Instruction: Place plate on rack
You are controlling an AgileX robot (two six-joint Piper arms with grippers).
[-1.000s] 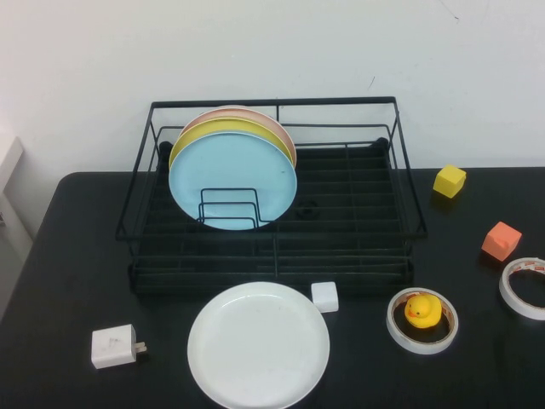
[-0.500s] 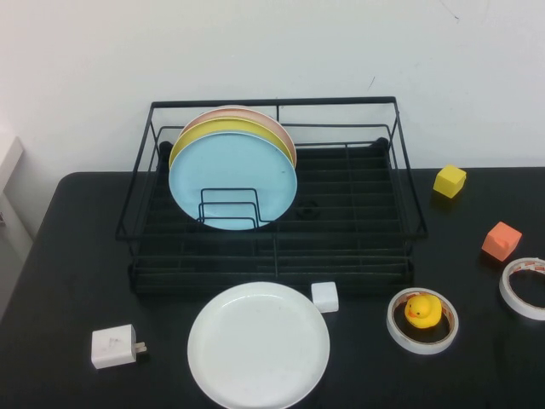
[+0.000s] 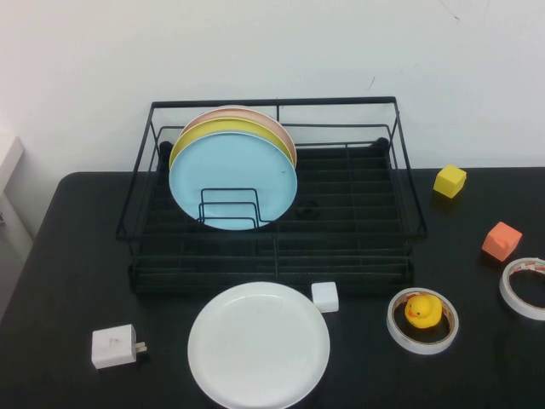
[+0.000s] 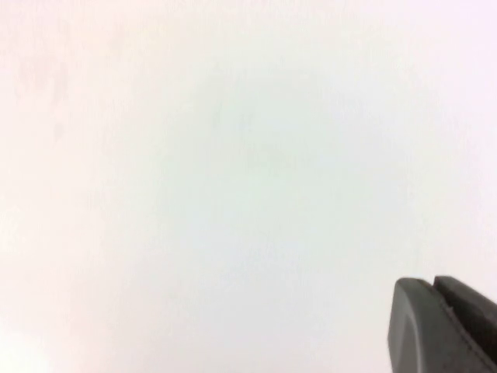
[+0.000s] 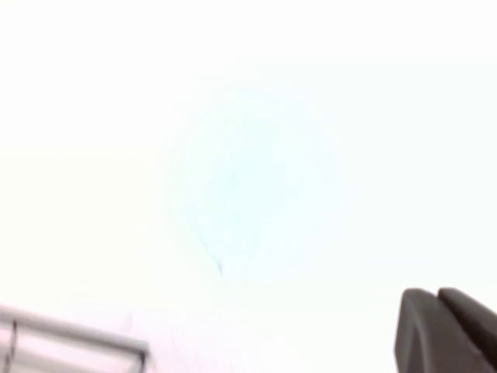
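The white plate (image 3: 258, 343) lies flat on the black table, just in front of the rack. The black wire rack (image 3: 272, 192) stands at the back middle, with a light blue plate (image 3: 232, 175), a yellow plate (image 3: 223, 128) and a pink plate standing upright in its left part. Neither arm shows in the high view. My left gripper (image 4: 431, 281) shows only in the left wrist view, fingers together and empty, facing a blank white wall. My right gripper (image 5: 435, 292) shows only in the right wrist view, fingers together and empty, facing the wall with a rack corner (image 5: 78, 338) low in view.
A white charger plug (image 3: 115, 346) lies front left. A small white cube (image 3: 324, 296) sits by the plate's rim. A tape roll with a rubber duck (image 3: 421, 313) is at the front right, another tape roll (image 3: 524, 287) at the right edge, with an orange block (image 3: 501, 239) and a yellow block (image 3: 449, 181).
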